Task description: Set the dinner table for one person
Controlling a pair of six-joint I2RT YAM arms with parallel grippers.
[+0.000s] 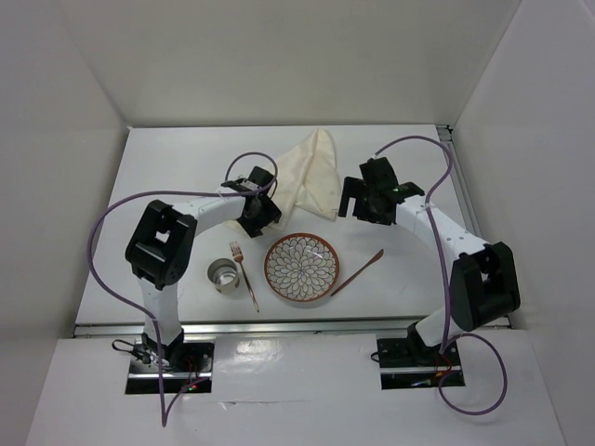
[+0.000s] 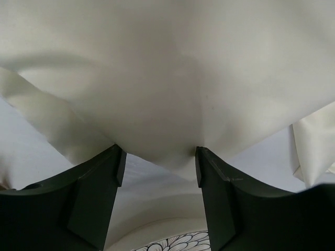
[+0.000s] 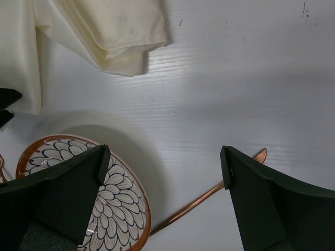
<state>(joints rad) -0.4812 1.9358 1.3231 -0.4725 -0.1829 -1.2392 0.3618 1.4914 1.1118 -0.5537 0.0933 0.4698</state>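
The dinner table (image 1: 167,167) is a white tabletop. A cream cloth (image 1: 311,172) lies bunched at its middle back. In front of it lie a flower-patterned plate (image 1: 301,268), a copper fork (image 1: 244,274) to its left and a long copper utensil (image 1: 358,272) to its right. My left gripper (image 1: 264,214) is open at the cloth's left edge. In the left wrist view (image 2: 159,157) a corner of the cloth (image 2: 167,78) hangs between the fingertips. My right gripper (image 1: 361,200) is open and empty. In the right wrist view (image 3: 165,157) it hovers over bare table between the plate (image 3: 120,204) and the utensil (image 3: 209,196).
A small metal cup (image 1: 222,275) stands left of the fork. White walls close in the table on three sides. A metal rail (image 1: 279,327) runs along the near edge. The cloth's folded end (image 3: 110,36) lies ahead of the right gripper.
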